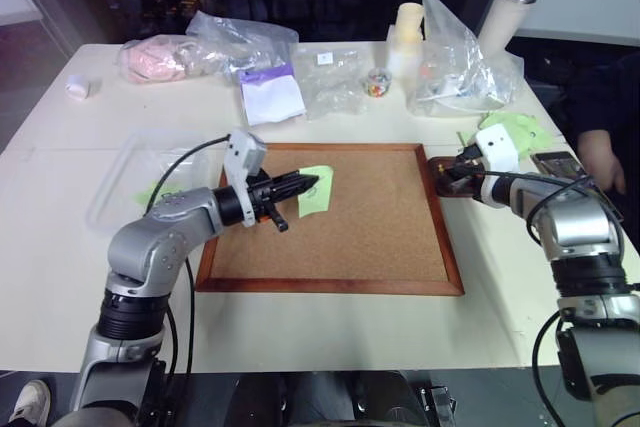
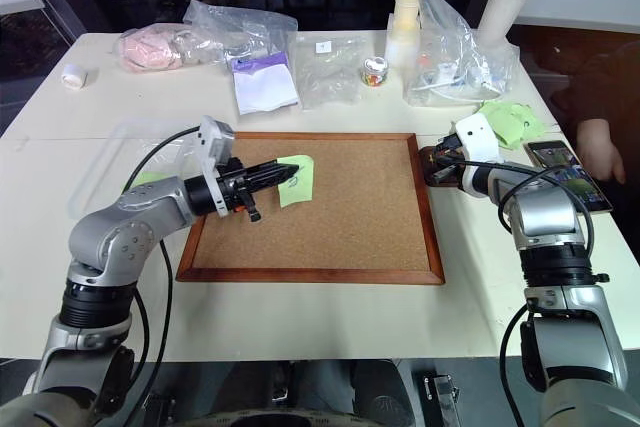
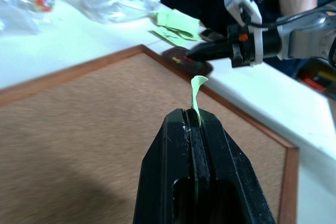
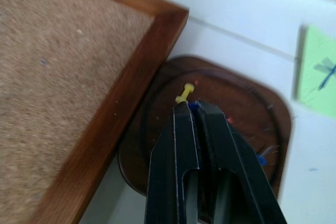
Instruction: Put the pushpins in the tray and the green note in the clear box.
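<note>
Over the near half of the cork board (image 1: 340, 227) my left claw (image 1: 305, 185) is clenched on the green note (image 1: 316, 190), held edge-on above the cork; I'd swing it left to the clear box (image 1: 130, 179) before releasing; farther right, my right claw (image 4: 193, 106) pinches a blue pushpin (image 4: 184, 93) over the tray (image 4: 262, 114); I'd let go low, inside the rim; other pushpins in the tray are too small to count, and the note's scribble is hard to read.

The green note (image 1: 315, 190) hangs upright, pinched by one edge. A blue pushpin (image 4: 184, 93) hovers over the dark reddish-brown tray (image 4: 262, 114). The clear box (image 1: 130, 172) lies on the bench with another green note in it.
</note>
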Action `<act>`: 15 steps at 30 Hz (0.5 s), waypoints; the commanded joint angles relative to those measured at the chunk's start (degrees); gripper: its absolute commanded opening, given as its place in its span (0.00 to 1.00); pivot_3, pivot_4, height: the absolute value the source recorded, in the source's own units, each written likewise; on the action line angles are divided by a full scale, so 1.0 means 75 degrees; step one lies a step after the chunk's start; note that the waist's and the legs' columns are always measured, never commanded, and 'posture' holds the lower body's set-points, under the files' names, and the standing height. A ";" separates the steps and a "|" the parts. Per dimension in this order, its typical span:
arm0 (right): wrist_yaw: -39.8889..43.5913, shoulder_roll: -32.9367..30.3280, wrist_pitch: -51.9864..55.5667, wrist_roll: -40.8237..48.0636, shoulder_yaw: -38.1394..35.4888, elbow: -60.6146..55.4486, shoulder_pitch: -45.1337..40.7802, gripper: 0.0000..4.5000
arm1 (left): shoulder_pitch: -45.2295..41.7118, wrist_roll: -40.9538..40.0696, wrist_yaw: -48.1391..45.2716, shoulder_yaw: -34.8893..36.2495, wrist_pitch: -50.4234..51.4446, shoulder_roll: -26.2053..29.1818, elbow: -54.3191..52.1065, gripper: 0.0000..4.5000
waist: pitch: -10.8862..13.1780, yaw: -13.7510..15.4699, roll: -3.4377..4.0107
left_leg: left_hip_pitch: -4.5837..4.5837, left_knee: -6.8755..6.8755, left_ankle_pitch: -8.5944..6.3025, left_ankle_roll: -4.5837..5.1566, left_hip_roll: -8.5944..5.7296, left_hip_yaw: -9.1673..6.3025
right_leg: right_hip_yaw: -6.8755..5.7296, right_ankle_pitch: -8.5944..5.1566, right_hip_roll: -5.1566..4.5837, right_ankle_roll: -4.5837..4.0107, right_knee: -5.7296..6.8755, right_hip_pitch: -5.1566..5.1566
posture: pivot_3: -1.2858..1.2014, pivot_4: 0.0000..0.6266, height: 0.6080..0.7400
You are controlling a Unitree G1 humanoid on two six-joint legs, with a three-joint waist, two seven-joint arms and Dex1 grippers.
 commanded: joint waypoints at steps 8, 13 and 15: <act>0.0209 -0.0147 0.0153 0.0162 -0.0422 -0.0795 0.0008 0.87 | -0.0163 -0.0151 0.0001 0.0583 -0.0148 0.0295 -0.0062 0.00 | 0.0000 -0.0017 0.0000 | 0.0001 0.0000 0.0002 -0.0003 0.0007 -0.0001 | 0.0000 0.0000 0.0003 0.0000 0.0004 -0.0001 | 0.52 0.24 1.00; 0.0311 -0.0246 0.0794 0.0424 -0.0628 -0.2089 0.0180 0.87 | -0.0309 -0.0144 0.0055 0.1020 -0.0207 0.0568 0.0182 0.00 | 0.0000 -0.0011 0.0000 | 0.0001 0.0000 0.0002 -0.0004 0.0012 -0.0002 | -0.0001 0.0000 0.0005 0.0000 0.0006 -0.0003 | 0.52 0.24 1.00; 0.0504 -0.0257 0.1180 0.0735 -0.0676 -0.2794 0.0262 0.87 | -0.0399 -0.0083 0.0081 0.1257 -0.0251 0.0788 0.0306 0.00 | 0.0000 -0.0012 0.0000 | 0.0001 0.0000 0.0002 -0.0004 0.0012 -0.0003 | 0.0000 0.0000 0.0004 0.0000 0.0006 -0.0004 | 0.52 0.24 1.00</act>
